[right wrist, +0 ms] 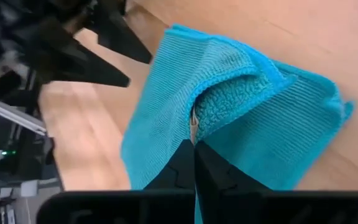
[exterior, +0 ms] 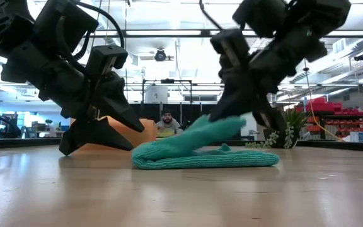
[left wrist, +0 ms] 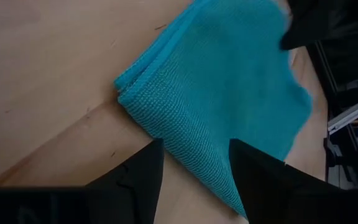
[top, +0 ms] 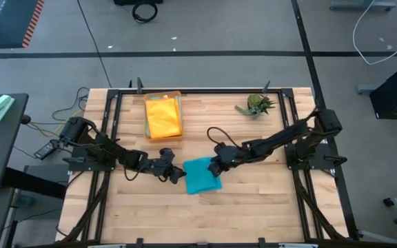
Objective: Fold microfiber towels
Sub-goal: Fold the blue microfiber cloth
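High view: right claw (top: 214, 167) pinches teal towel (top: 202, 176); left claw (top: 178, 172) spread beside it.

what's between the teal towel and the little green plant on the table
Only bare wood between the teal towel and the plant, though the right arm reaches over that stretch above the table. The high view shows it.

A small spiky green plant (top: 256, 105) stands on the wooden table (top: 253, 213); a person (exterior: 166, 123) sits beyond.
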{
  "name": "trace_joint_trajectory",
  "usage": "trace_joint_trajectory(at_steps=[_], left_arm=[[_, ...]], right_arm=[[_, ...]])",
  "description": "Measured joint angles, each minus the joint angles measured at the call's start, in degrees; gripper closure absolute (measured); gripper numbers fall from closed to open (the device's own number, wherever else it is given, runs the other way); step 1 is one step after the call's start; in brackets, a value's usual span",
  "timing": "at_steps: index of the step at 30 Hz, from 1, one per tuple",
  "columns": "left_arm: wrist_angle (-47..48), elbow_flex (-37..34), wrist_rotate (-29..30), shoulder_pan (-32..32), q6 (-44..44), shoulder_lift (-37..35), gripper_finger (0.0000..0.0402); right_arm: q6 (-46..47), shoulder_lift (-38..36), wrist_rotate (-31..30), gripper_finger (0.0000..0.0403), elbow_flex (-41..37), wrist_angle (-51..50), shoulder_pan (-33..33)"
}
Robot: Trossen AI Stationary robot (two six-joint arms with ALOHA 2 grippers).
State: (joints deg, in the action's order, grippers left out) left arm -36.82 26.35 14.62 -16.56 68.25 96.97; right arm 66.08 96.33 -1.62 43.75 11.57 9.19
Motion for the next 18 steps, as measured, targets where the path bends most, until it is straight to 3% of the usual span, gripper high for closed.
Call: trace_joint_trajectory(at_steps=[8,12,18], left_arm=[[-0.09,-0.02,0.01,0.04,-0.38,0.04,0.0214],[-0.11,-0.02,0.02,0.07,-0.37,0.04,0.0216],[0.02,-0.02,0.06,0.09,-0.37,0.04,0.0221]], right_arm=[[1.24,-6.11,0.81,0.0401,-0.02,-11.74,0.3],[0.96,-5.05,2.25,0.0402,-0.05,-12.46,1.15],[-1.13,-7.89,-1.55,0.0402,1.35,-12.45,2.67]])
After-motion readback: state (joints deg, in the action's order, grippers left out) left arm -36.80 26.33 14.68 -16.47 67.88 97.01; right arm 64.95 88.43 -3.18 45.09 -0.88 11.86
